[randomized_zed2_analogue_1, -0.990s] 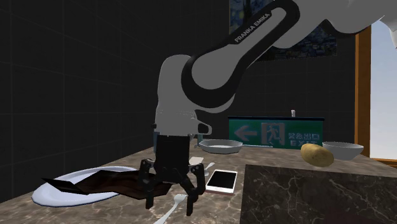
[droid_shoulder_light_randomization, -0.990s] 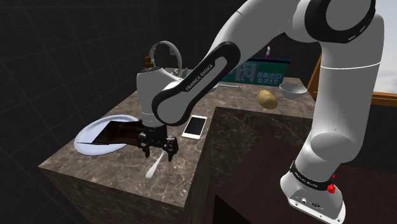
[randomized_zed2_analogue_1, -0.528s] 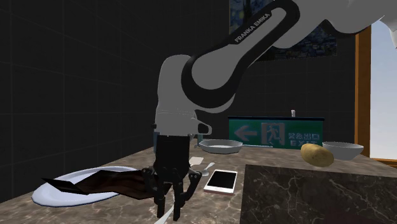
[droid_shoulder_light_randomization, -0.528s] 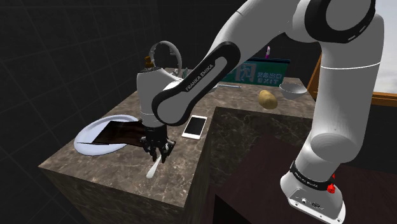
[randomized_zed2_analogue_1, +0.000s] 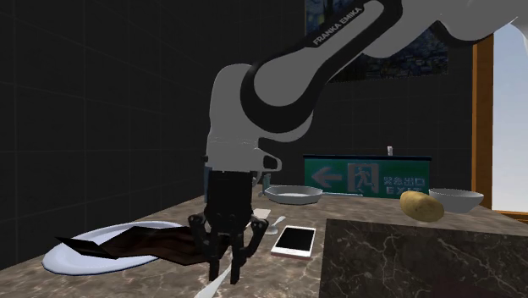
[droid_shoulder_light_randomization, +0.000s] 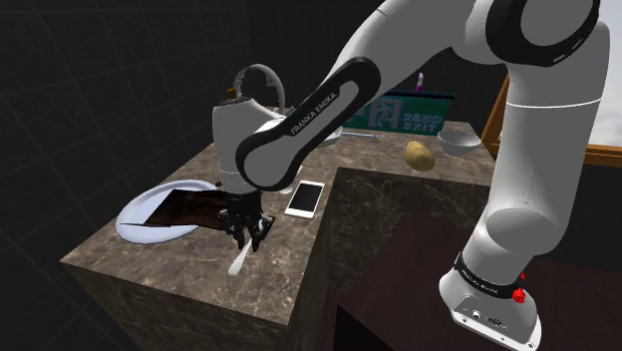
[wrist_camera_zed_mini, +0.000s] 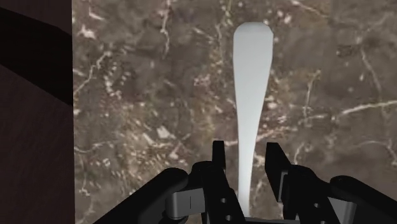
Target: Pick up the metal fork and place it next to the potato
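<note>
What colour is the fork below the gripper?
Plain white; the fork shows best in the wrist view, against the dark counter.

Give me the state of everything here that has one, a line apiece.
gripper: open around the fork's narrow part
fork: not clasped, rounded end pointing away from the gripper; lifted or not, cannot tell
potato: lying free, untouched
phone: lying flat, black screen up
plate: right way up, a dark sheet across it
bowl: upright beside the potato
</note>
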`<action>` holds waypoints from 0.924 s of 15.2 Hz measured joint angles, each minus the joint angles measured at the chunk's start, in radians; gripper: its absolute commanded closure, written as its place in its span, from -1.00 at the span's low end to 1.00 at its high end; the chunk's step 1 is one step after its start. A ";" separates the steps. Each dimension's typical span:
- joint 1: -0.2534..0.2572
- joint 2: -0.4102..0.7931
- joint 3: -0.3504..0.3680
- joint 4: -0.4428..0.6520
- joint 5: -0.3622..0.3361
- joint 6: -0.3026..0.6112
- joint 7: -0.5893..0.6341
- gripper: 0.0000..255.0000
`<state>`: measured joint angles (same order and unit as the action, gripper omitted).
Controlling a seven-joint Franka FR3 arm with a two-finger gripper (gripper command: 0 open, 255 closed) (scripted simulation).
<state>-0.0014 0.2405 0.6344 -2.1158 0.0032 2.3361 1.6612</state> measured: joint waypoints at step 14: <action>-0.027 -0.111 0.022 0.080 0.075 -0.172 -0.035 1.00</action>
<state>-0.0281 0.1295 0.6560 -2.0361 0.0782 2.1638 1.6262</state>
